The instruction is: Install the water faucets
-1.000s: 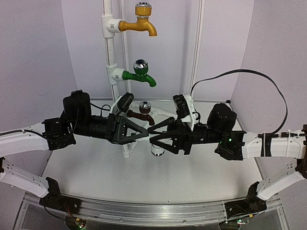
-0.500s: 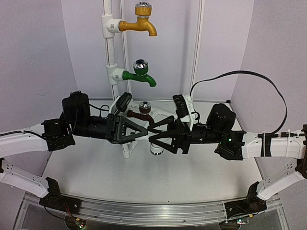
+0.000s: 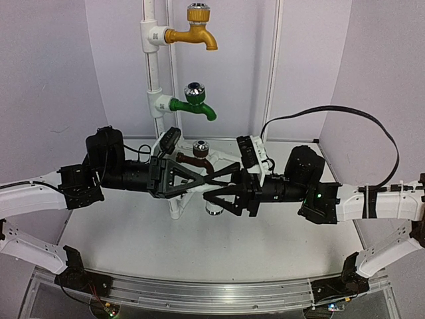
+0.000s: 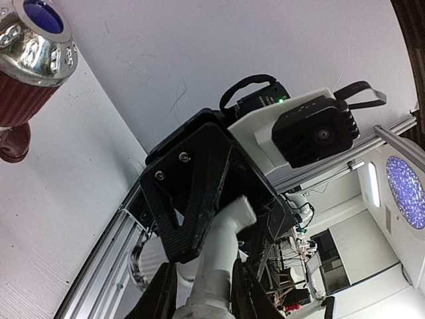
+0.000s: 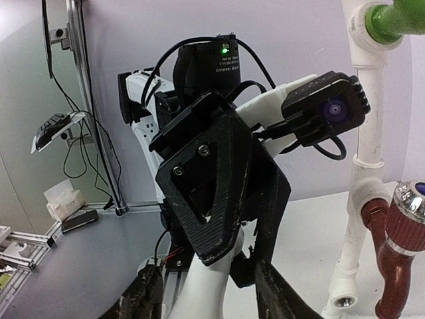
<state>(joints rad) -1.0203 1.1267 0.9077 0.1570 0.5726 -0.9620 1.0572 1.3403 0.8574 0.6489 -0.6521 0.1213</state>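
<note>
The all-white faucet (image 4: 216, 266) is clamped between my left gripper's (image 4: 202, 292) fingers, spout pointing away. In the top view only its silver knob (image 3: 214, 209) shows below the crossed grippers. My left gripper (image 3: 204, 183) is shut on it. My right gripper (image 3: 210, 189) meets it head-on, and its fingers straddle the white body (image 5: 202, 286) with a gap on one side. My right gripper (image 5: 209, 296) looks open. The yellow faucet (image 3: 192, 32), green faucet (image 3: 194, 103) and brown faucet (image 3: 197, 156) sit on the white pipe (image 3: 154, 73).
The brown faucet's knob is close by in the left wrist view (image 4: 33, 46) and in the right wrist view (image 5: 406, 232). The pipe's lower part (image 5: 362, 193) stands just behind the grippers. Grey walls close in on both sides, and a black cable (image 3: 345, 109) arcs over the right arm.
My right gripper has slid left, further over the white faucet and across my left gripper's fingers. The left arm has barely moved.
</note>
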